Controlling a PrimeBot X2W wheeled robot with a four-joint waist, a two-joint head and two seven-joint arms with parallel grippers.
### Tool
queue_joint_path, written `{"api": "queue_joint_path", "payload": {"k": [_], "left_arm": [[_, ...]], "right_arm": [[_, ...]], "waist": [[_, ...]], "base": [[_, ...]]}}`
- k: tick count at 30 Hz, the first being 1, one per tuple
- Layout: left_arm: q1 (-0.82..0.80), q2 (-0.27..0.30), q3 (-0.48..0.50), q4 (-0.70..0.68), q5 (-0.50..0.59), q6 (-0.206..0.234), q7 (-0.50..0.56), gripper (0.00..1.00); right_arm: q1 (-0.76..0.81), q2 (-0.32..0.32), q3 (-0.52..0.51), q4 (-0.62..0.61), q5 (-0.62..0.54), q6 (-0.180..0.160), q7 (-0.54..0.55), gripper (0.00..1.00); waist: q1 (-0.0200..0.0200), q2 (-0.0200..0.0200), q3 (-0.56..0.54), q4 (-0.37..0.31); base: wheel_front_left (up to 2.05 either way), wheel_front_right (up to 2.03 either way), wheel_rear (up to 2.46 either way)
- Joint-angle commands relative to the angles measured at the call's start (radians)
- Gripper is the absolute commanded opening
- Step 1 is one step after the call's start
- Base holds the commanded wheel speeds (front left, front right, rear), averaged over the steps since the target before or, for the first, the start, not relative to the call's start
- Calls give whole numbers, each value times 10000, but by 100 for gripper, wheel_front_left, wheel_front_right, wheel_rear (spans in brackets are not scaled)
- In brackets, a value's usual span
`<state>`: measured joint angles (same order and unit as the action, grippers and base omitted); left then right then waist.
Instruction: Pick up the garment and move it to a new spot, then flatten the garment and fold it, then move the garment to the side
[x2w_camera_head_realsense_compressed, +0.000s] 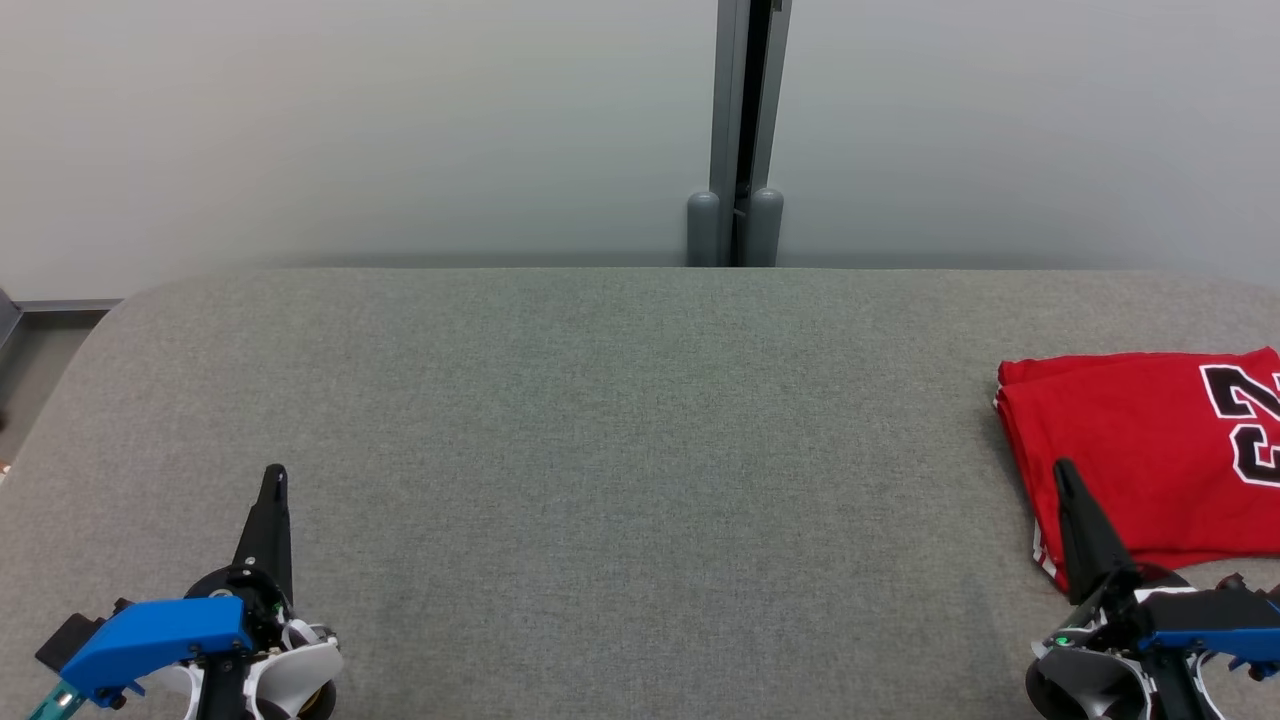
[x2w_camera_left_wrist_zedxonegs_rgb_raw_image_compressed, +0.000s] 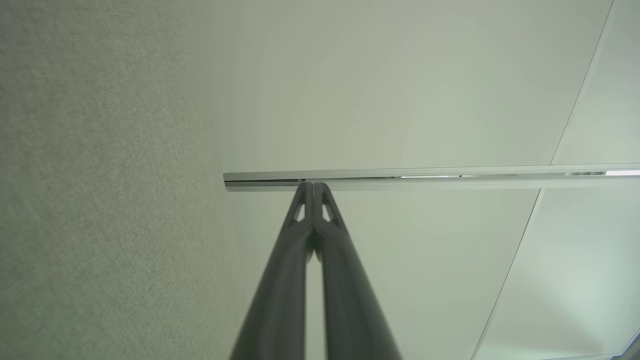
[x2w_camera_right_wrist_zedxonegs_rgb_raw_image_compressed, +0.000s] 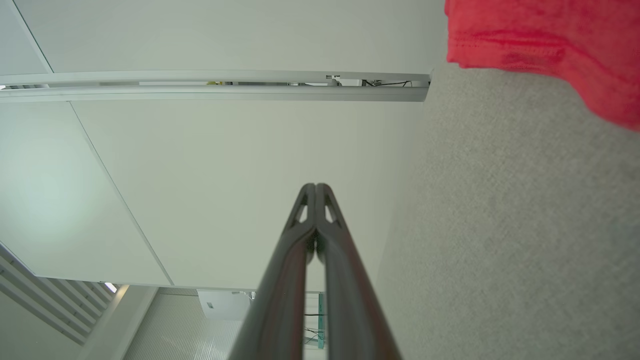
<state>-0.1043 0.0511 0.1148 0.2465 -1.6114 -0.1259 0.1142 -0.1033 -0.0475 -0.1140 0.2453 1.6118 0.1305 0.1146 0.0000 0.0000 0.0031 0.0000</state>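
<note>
Wide bare stretch of grey table (x2w_camera_head_realsense_compressed: 600, 450), folded red garment (x2w_camera_head_realsense_compressed: 1130, 450) at right edge.

Big grey fabric-covered table (x2w_camera_head_realsense_compressed: 600, 450) with a rounded far-left corner. Pale wall panels (x2w_camera_head_realsense_compressed: 350, 130) sit right behind it, joined by a grey metal post (x2w_camera_head_realsense_compressed: 728, 100) with two rounded caps (x2w_camera_head_realsense_compressed: 703, 228) at its foot.
</note>
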Motion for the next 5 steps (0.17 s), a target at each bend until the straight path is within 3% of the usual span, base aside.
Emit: {"api": "queue_joint_path", "payload": {"k": [1,5], "left_arm": [[-98,-17,18,-43,-30,-99,32,0],[-98,-17,18,-43,-30,-99,32,0]], "right_arm": [[-100,-51,-16,-35,25,4,23,0],[-99,-51,-15,-35,25,4,23,0]], "waist": [[0,0,0,0],[0,0,0,0]], "base": [[0,0,0],[0,0,0]]}}
